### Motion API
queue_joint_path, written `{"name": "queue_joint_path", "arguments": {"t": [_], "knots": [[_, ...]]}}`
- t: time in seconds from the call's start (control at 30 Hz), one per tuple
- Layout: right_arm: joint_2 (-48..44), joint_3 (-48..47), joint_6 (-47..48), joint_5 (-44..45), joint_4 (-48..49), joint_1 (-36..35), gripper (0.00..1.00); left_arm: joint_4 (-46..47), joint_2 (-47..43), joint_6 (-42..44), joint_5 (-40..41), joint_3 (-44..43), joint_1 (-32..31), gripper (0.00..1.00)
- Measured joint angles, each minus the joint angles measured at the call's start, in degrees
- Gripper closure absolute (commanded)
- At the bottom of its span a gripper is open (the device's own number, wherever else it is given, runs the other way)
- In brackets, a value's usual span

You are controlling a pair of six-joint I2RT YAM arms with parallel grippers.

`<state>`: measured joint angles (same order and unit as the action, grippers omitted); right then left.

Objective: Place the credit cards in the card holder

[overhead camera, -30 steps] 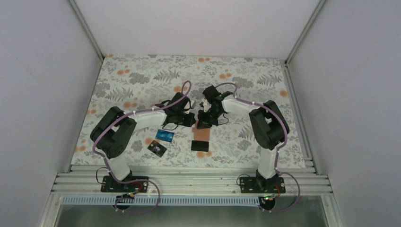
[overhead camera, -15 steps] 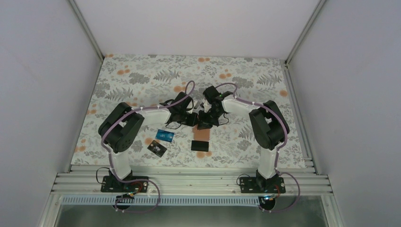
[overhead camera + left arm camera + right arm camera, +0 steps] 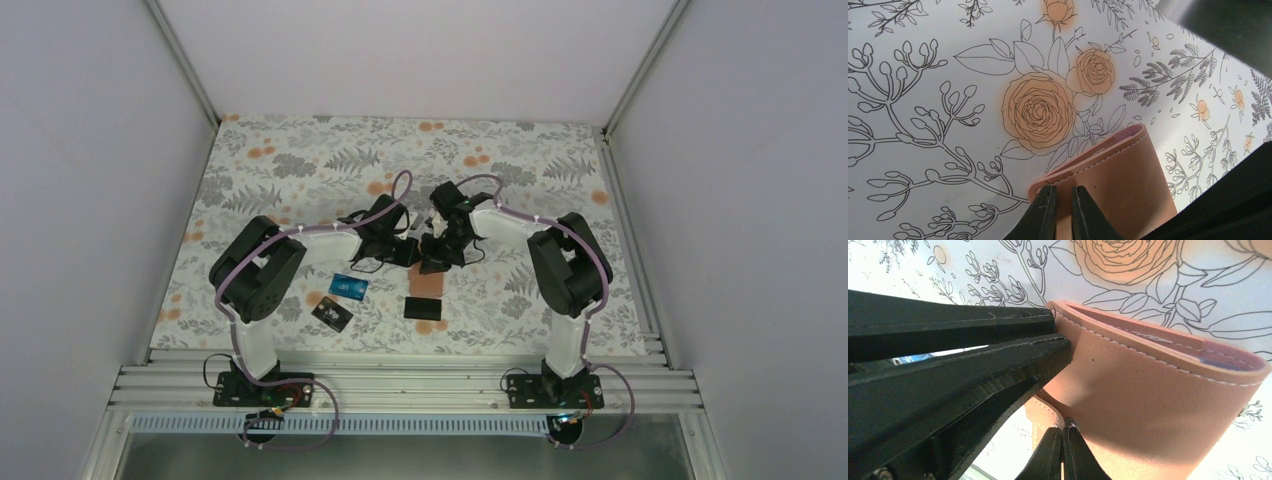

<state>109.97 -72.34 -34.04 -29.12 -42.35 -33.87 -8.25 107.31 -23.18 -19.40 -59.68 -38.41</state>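
Here — card holder point(image 3: 1118, 175) in left gripper point(image 3: 1063, 194).

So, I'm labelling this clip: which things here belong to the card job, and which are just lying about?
Job: wallet, pinched by left gripper and right gripper; blue card; printed black card; plain black card.
Lying about: only the flowered table cover.

Bench covered to all four edges by a white cloth point(image 3: 300, 170) printed with grey ferns and orange flowers. Plain white panels stand at the left edge point(image 3: 90, 160), far edge point(image 3: 420, 50) and right edge point(image 3: 745, 160). Metal posts point(image 3: 185, 65) rise from both far corners. Ribbed metal rails point(image 3: 420, 385) run along the near edge. Lighting even, shadows soft.
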Motion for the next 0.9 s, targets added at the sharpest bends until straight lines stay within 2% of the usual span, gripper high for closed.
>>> {"name": "queue_joint_path", "arguments": {"t": [0.9], "knots": [[0.0, -0.6, 0.0, 1.1, -0.5, 0.4, 0.95, 0.1, 0.0, 0.0, -0.2, 0.0, 0.0, 0.89]]}}
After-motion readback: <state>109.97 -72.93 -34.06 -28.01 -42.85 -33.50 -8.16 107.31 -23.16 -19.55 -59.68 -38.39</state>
